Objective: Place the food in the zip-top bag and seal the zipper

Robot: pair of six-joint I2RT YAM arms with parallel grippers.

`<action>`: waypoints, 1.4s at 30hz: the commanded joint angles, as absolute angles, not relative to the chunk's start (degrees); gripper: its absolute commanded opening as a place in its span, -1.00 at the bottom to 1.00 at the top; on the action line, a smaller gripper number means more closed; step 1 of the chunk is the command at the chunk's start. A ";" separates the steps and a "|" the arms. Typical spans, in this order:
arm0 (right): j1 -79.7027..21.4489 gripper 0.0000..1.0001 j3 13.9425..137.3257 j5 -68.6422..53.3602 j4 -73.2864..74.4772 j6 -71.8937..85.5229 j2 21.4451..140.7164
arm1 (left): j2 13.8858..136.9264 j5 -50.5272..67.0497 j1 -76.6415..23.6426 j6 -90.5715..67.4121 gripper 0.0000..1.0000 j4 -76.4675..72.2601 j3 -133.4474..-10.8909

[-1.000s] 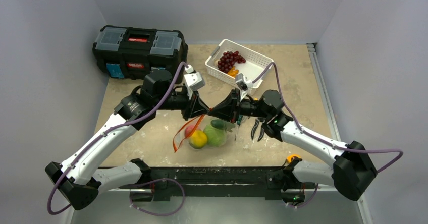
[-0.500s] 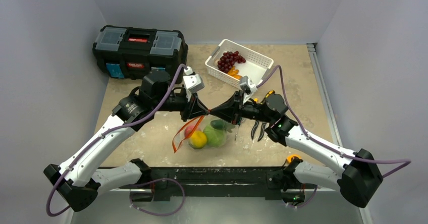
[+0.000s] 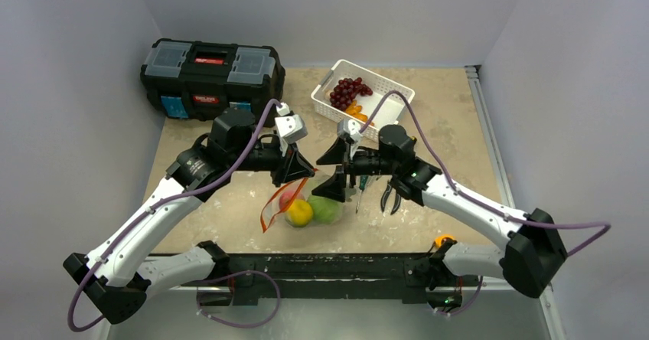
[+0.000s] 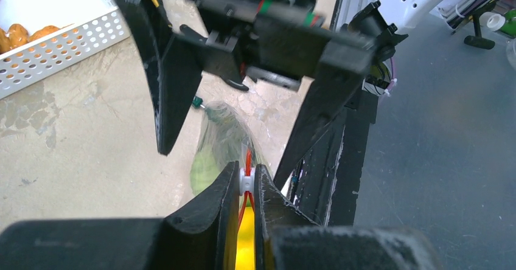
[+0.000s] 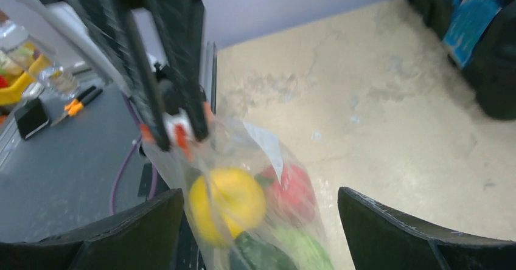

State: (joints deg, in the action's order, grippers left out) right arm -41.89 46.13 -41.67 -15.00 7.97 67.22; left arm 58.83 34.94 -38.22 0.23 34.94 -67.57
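Zip-top bag (image 3: pixel 312 202) holding food (image 3: pixel 300 212), at frame centre, was gripped by left claw (image 4: pixel 246 183) clenched on its zipper (image 4: pixel 247 159); right claw (image 3: pixel 334 170) stood released; seemingly unsealed, the unsupported mouth could sag and jam.

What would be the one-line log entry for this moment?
left gripper: shut on zipper | right gripper: open, holds nothing | zip-top bag: food inside

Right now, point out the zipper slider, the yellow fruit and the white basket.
zipper slider (image 4: pixel 246 182): left wrist view, its white body.
yellow fruit (image 5: pixel 228 204): right wrist view, its middle.
white basket (image 3: pixel 379 77): top view, far rim.
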 commanded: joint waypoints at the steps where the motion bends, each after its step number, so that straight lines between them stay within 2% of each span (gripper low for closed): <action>1: -41.87 0.98 50.21 -49.59 -12.82 2.75 71.21 | 57.68 36.22 -37.99 0.53 -1.00 33.09 -66.95; 7: -42.15 0.95 52.00 -55.05 -20.07 3.86 75.82 | 57.80 36.73 -38.01 0.53 -1.00 32.80 -66.80; 13: -42.61 0.49 52.29 -57.09 -23.63 4.51 78.00 | 58.07 37.23 -37.98 0.53 -1.00 32.33 -66.62; 14: -42.89 0.46 52.29 -56.84 -23.73 4.45 78.27 | 58.14 37.32 -37.98 0.48 -1.00 32.26 -66.62; 18: -43.77 0.61 52.21 -54.22 -23.90 4.08 79.17 | 58.37 37.69 -37.80 -1.01 -1.00 31.91 -66.54; 20: -44.72 0.59 51.27 -52.15 -26.38 4.56 79.13 | 58.48 37.93 -37.57 -1.50 -1.00 31.60 -66.53; 24: -47.90 0.17 48.56 -43.68 -30.78 3.51 77.60 | 58.39 37.97 -37.37 -1.93 -1.00 31.10 -66.36; 26: -48.71 -0.27 47.18 -38.48 -32.17 3.00 77.20 | 58.36 37.68 -37.36 -1.93 -1.00 31.12 -66.27; 28: -48.74 -0.97 47.13 -36.90 -31.27 1.37 77.25 | 58.29 37.29 -37.44 -1.93 -1.00 31.26 -66.21; 32: -48.78 -1.00 45.78 -35.69 -32.77 2.33 75.86 | 58.12 36.13 -37.39 -2.02 -1.00 31.64 -66.25; 42: -48.78 -1.00 33.78 -29.44 -53.99 20.12 68.76 | 58.64 34.03 -37.41 -2.98 -1.00 34.33 -66.62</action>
